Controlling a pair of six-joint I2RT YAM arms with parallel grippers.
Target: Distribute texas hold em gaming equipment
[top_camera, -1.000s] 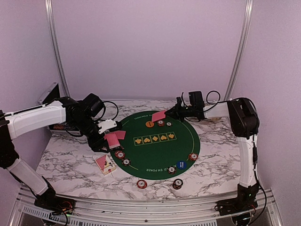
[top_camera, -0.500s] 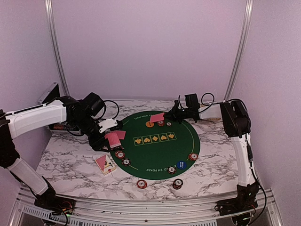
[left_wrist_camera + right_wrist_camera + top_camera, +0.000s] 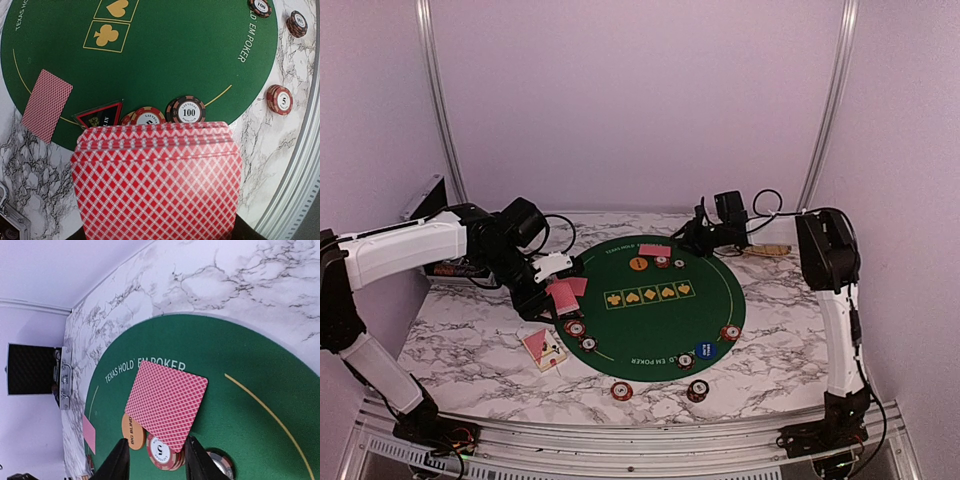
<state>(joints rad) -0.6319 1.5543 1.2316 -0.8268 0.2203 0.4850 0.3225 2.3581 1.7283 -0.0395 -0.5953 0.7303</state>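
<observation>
My left gripper (image 3: pixel 552 292) is shut on a deck of red-backed cards (image 3: pixel 157 185) that hides its fingers. The deck hangs over the green mat's (image 3: pixel 650 320) left edge. Below it lie a single card (image 3: pixel 46 105), a dark triangular marker (image 3: pixel 102 115) and two chip stacks (image 3: pixel 186 110). My right gripper (image 3: pixel 157 462) is open at the mat's far edge. A red-backed card (image 3: pixel 166 402) lies just ahead of its fingertips, resting on a red chip stack (image 3: pixel 162 452) and the orange button (image 3: pixel 131 431). A blue button (image 3: pixel 704 350) sits at the mat's near right.
One card lies on the marble left of the mat. Chip stacks (image 3: pixel 730 333) sit along the mat's near rim, and two more (image 3: pixel 622 390) stand on the marble in front. A black case (image 3: pixel 32 369) stands at the far left by the wall.
The right gripper opened and let go of the card, which now lies flat on the far edge of the mat. The left arm with the deck has stayed put.
</observation>
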